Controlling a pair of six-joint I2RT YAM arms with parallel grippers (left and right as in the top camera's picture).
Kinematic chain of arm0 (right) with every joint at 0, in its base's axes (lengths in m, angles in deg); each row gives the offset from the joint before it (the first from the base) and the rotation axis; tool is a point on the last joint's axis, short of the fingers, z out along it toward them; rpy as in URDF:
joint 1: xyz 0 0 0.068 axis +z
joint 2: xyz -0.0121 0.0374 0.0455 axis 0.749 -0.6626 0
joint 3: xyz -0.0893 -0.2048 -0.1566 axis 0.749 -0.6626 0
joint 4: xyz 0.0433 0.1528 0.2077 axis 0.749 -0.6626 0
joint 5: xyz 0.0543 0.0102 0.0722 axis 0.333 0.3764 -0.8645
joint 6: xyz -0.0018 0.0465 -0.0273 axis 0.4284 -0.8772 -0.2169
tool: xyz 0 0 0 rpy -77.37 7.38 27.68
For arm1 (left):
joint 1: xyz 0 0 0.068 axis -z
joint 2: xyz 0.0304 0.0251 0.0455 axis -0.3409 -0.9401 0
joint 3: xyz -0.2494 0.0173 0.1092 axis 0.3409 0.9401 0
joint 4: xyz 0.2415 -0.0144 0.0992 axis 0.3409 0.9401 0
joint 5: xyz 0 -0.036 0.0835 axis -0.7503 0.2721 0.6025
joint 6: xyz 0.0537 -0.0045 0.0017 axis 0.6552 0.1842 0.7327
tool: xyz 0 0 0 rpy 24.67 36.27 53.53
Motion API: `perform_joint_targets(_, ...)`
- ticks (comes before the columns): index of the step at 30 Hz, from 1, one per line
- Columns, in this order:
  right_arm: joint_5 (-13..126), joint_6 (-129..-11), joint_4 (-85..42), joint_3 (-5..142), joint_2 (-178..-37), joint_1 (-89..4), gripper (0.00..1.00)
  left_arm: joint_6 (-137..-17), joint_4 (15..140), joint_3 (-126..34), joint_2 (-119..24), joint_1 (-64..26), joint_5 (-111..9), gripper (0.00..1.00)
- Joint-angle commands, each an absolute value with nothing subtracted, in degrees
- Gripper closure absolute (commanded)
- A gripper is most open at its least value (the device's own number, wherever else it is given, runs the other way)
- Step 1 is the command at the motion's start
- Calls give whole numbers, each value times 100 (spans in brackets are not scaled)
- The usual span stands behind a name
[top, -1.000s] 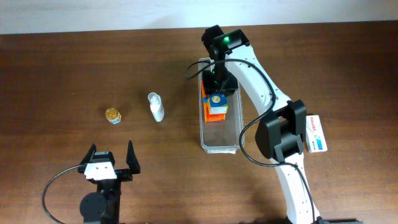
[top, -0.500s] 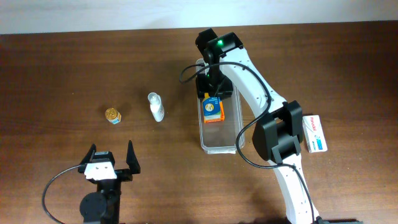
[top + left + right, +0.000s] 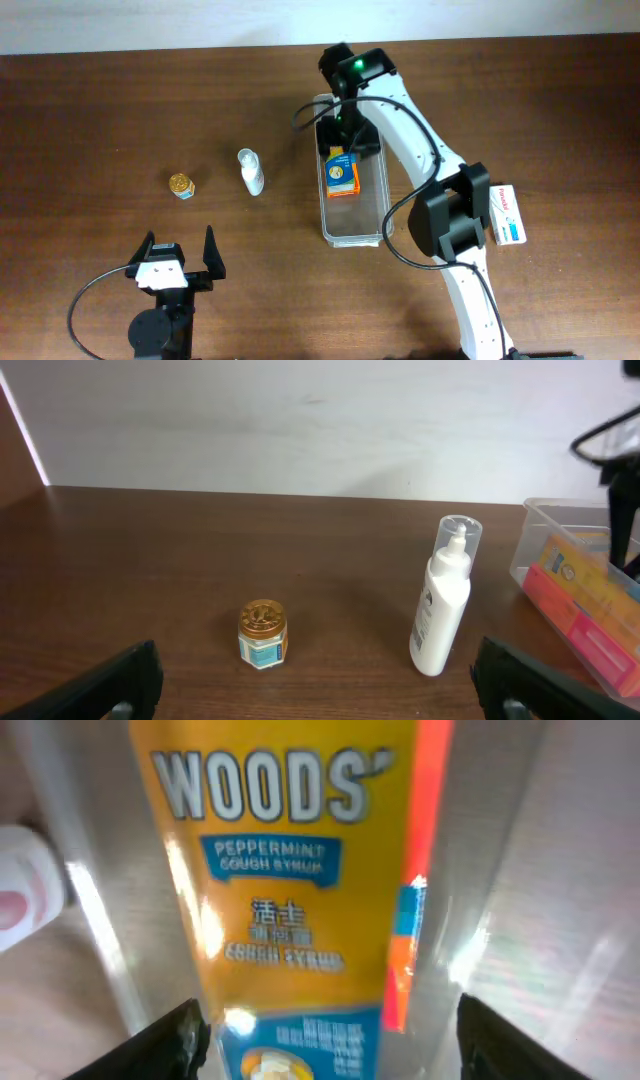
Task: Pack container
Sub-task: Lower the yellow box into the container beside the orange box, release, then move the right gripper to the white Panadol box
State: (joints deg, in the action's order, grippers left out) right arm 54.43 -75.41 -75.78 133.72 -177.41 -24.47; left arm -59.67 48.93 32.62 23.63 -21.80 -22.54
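Jaws apart, right arm (image 3: 415, 130) over container (image 3: 353, 225).

gold-lidded jar (image 3: 181, 186), white bottle (image 3: 251, 172), white box (image 3: 507, 214)

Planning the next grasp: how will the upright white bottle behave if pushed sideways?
The white bottle stands tall on a narrow base, so it would probably tip. Its rounded, smooth-looking body may then roll.

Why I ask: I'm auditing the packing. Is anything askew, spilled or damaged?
Nothing stands out. The cough syrup box lies flat inside the container, in line with its walls. The white bottle and small jar stand upright on the table, with no spill or damage visible.
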Motion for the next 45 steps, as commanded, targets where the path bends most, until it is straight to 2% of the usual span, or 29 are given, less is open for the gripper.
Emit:
perform_joint_targets(1, 5474, -7451, -7842, 14251, -17499, -2696, 26, -5877, 4882, 3299, 2398, -2208, -2300, 1)
perform_joint_targets(7, 5376, -7145, -8588, 15862, -17337, -3129, 25, -5880, 4882, 3299, 2398, -2208, -2300, 0)
perform_joint_targets(12, 5369, -6999, -8588, 15951, -16738, -3514, 11, -5877, 4882, 3299, 2398, -2208, -2300, 1)
perform_joint_targets(16, 5415, -6695, -8588, 15604, -16098, -3841, 7, -5877, 4882, 3299, 2398, -2208, -2300, 1)
perform_joint_targets(22, 6285, -6533, -8588, 13451, -14587, -4383, 0, -5880, 4882, 3299, 2398, -2208, -2300, 1)
perform_joint_targets(25, 6344, -6013, -8586, 11820, -13636, -4851, 1, -5880, 4882, 3299, 2398, -2208, -2300, 1)
perform_joint_targets(29, 6348, -5275, -8586, 10408, -13038, -5330, 2, -5877, 4882, 3299, 2398, -2208, -2300, 1)
perform_joint_targets(35, 6414, -4599, -8240, 8983, -13040, -5828, 1, -5877, 4882, 3299, 2398, -2208, -2300, 1)
perform_joint_targets(45, 6665, -4256, -6332, 6916, -13040, -6361, 2, -5877, 4882, 3299, 2398, -2208, -2300, 1)
